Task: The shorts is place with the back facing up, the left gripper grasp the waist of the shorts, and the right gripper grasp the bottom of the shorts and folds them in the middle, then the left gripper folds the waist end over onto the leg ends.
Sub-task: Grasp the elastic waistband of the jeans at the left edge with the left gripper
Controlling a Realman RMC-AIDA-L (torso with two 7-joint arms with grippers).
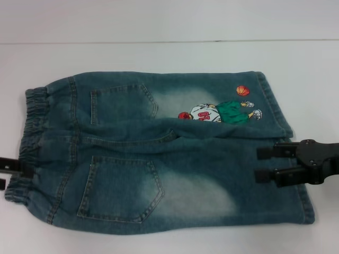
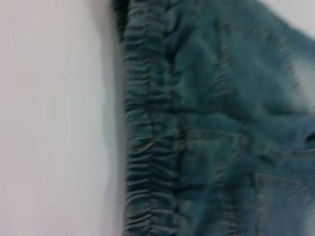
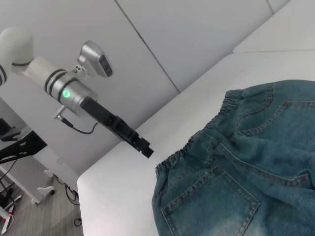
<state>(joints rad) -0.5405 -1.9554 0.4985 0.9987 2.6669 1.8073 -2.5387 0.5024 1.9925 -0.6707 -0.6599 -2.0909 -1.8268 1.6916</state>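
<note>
The shorts (image 1: 159, 153) are faded blue-green denim with pale washed patches across the seat and legs, and tan stitching outlines the patch pockets. A cartoon print (image 1: 220, 112) on one leg shows a figure in white, green and red beside an orange basketball. The table (image 1: 159, 58) is white. Both tools, left (image 1: 8, 168) and right (image 1: 265, 163), are black.

White table (image 1: 159, 21), pale panelled wall (image 3: 197, 39)

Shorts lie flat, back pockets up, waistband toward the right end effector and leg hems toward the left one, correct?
Not quite. In the head view the shorts lie pockets up, but the waistband is toward the left end effector and the leg hems toward the right end effector.
</note>
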